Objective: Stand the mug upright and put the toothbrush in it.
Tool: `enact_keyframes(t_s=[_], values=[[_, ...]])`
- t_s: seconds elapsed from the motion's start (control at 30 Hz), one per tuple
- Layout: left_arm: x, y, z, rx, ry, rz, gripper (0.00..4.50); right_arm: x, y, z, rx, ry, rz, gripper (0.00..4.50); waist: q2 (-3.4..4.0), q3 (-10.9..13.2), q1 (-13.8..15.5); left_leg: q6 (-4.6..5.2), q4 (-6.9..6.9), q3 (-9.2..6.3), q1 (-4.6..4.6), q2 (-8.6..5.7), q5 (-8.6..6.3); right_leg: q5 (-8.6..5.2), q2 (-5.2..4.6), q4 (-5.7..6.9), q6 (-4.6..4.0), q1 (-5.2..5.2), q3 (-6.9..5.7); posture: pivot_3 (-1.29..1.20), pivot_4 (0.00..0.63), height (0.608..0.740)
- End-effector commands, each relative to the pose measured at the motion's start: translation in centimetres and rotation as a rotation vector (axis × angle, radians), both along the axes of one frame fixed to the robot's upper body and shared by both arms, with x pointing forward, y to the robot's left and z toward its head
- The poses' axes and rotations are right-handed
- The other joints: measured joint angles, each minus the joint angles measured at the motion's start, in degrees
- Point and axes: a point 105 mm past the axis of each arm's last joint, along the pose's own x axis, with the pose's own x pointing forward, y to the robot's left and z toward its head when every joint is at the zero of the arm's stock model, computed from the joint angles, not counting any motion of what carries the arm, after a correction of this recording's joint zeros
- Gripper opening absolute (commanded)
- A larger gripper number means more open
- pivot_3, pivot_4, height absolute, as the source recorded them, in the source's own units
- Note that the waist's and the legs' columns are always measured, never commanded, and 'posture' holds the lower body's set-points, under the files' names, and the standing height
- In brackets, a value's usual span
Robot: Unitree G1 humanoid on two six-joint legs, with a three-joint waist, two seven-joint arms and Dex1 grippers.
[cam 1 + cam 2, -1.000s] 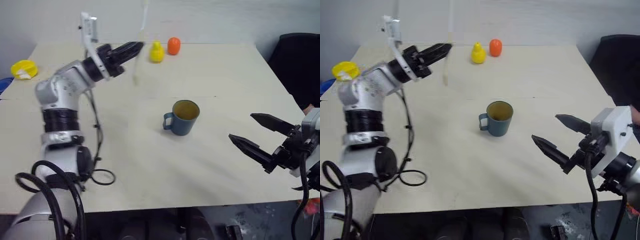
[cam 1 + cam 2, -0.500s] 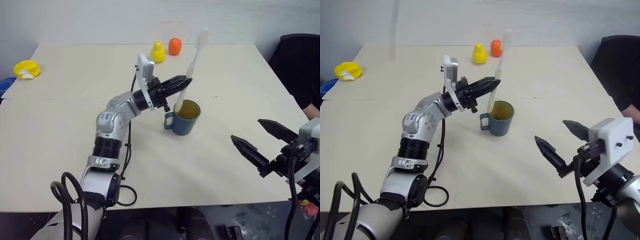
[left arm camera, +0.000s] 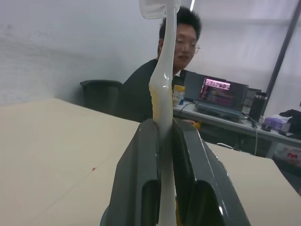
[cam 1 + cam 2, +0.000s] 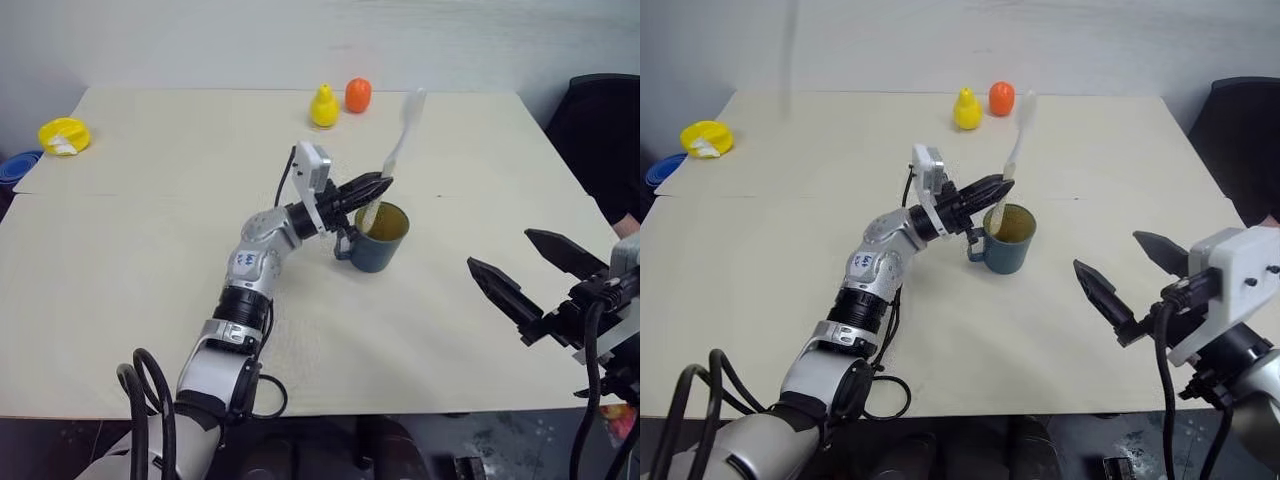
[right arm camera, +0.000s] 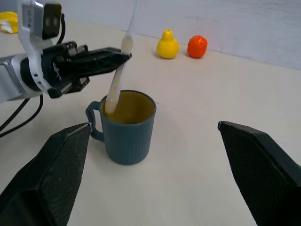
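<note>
Toothbrush, slim and white, is pinched by left tool, its lower end inside upright teal mug.

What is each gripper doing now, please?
Left gripper: shut on the toothbrush, over the mug.
Right gripper: open, empty.

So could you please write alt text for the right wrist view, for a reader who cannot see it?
The left gripper holds a white toothbrush tilted, its lower end inside an upright blue mug on a pale table. The right gripper's own fingers stand wide open in front, with a yellow toy and an orange toy behind.
</note>
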Motion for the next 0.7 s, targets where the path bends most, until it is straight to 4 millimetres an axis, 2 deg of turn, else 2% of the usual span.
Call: enact_keyframes(t_s=[0.03,0.2,0.3,0.4,0.53,0.63,0.7], values=[[-0.8,-0.3,0.6,-0.013,-0.007,-0.068,1.06,0.1,0.2,0.5,0.0,-0.022,0.014,4.5,0.0,0.0,0.0,0.0,0.0,0.0,0.0,0.01,0.0,0.0,0.0,0.0,0.0,0.0,0.0,0.0,0.15,0.74],[-1.7,1.1,1.8,-0.011,-0.017,-0.104,2.6,0.3,0.1,0.1,-0.008,-0.002,0.023,4.5,0.0,0.0,-0.05,0.02,-0.01,-0.01,0.0,0.01,0.0,0.0,0.0,-0.01,0.0,0.0,0.0,0.0,0.15,0.74],[-3.1,3.6,3.7,0.025,-0.053,-0.16,3.56,0.6,-0.1,-0.2,-0.023,0.018,0.035,4.5,0.02,0.01,-0.35,0.01,-0.01,-0.03,0.0,0.05,0.0,0.0,0.02,-0.01,0.0,-0.01,-0.01,0.0,0.15,0.74],[-4.5,6.9,4.7,0.14,-0.095,-0.186,4.42,0.8,-0.3,-0.5,-0.029,0.029,0.046,4.5,0.13,0.02,-0.82,0.0,-0.03,-0.12,0.04,0.12,0.0,-0.01,0.05,0.01,-0.02,-0.01,-0.01,0.0,0.15,0.74],[-5.5,13.6,5.7,0.383,-0.157,-0.15,4.42,0.9,-0.4,-1.0,-0.041,0.068,0.086,4.5,0.33,0.06,-1.53,-0.02,-0.08,-0.31,0.12,0.11,-0.01,-0.04,0.05,0.02,-0.07,-0.03,-0.01,0.0,0.15,0.74],[-6.6,17.0,5.7,0.556,-0.155,-0.157,4.42,0.9,-0.7,-1.8,-0.06,0.112,0.119,4.5,0.37,0.07,-1.67,-0.03,-0.1,-0.27,0.19,0.1,-0.01,-0.07,0.08,0.03,-0.12,-0.16,-0.08,0.0,0.15,0.74],[-7.6,18.5,5.4,0.66,-0.143,-0.177,4.42,0.9,-0.9,-2.2,-0.069,0.135,0.141,4.5,0.38,0.08,-1.47,-0.04,-0.1,-0.21,0.13,0.08,-0.02,-0.08,0.05,0.02,-0.14,-0.17,-0.16,0.0,0.15,0.74]])
